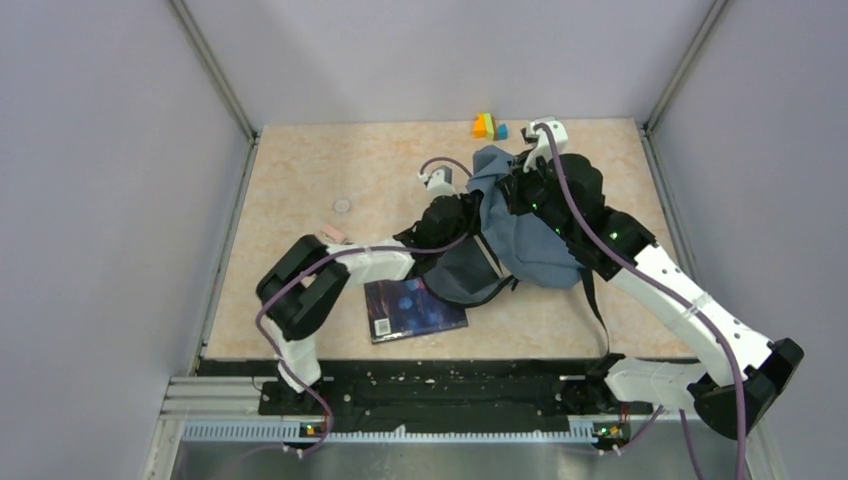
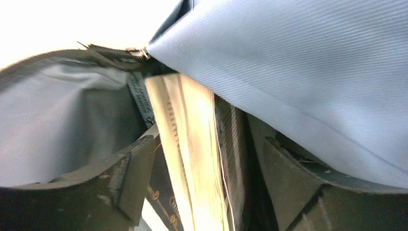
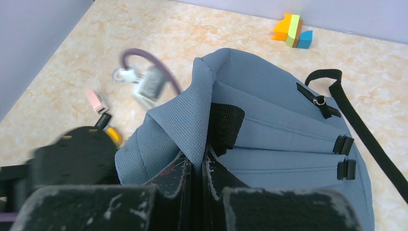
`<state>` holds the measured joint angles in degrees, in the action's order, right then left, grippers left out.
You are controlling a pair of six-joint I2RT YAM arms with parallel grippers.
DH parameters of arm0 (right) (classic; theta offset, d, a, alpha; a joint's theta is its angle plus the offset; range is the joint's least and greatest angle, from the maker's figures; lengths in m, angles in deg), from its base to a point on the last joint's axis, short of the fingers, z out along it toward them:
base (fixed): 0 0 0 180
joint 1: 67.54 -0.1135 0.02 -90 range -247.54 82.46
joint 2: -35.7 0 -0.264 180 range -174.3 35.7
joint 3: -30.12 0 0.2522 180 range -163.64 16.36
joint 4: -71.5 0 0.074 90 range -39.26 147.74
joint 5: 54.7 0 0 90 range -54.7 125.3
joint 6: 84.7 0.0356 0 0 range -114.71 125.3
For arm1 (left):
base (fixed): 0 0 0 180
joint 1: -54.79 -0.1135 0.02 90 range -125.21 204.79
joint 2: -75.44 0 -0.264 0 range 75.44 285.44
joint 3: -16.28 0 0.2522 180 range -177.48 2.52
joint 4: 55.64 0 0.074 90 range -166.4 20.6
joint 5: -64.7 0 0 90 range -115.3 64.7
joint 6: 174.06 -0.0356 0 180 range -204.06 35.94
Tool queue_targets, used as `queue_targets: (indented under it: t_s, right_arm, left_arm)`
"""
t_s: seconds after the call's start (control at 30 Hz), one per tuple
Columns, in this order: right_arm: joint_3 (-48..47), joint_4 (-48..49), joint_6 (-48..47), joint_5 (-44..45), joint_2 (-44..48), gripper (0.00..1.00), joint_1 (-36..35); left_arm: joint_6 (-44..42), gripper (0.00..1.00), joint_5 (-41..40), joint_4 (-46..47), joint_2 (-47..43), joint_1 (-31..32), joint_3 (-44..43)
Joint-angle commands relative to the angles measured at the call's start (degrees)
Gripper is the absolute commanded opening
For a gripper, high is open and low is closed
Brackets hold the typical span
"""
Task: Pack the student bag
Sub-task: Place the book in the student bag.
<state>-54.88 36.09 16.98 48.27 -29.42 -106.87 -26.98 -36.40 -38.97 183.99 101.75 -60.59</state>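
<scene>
The student bag (image 1: pixel 530 245), a grey-blue backpack with black straps, lies in the middle of the table. My right gripper (image 3: pixel 201 160) is shut on a raised fold of the bag's fabric (image 3: pixel 195 115) at its top edge and holds the mouth up. My left gripper (image 2: pixel 207 144) is inside the bag's opening, jaws open. A book (image 2: pixel 190 144) stands on edge between its fingers (image 2: pixel 132 175), pages toward the camera, with a dark gap on the right side. The pale lining (image 2: pixel 57 120) shows on the left. In the top view the left gripper's body is visible at the bag's opening.
A dark blue book (image 1: pixel 415 308) lies flat near the front edge, just left of the bag. Coloured blocks (image 1: pixel 488 126) sit at the back wall. A pink eraser (image 1: pixel 332 235) and a small round disc (image 1: pixel 343 205) lie to the left. A yellow item (image 3: pixel 113 134) lies beside the bag.
</scene>
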Motion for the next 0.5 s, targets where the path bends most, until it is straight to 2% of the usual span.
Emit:
queue_targets:
  t_s: [0.0,0.23,0.47]
  right_arm:
    - [-0.60,8.90,-2.21,4.86,2.74,0.00,-0.26]
    - [0.50,8.20,-2.88,6.60,4.32,0.00,-0.25]
    - [3.92,7.19,-3.34,3.20,1.66,0.00,-0.22]
  left_arm:
    - [-11.02,0.90,-8.65,-6.36,-12.86,-0.51,3.94]
    - [-13.01,0.93,-8.17,-12.77,-23.69,-1.66,13.45]
    - [-11.15,0.96,-6.17,-19.81,-32.11,-3.00,19.70]
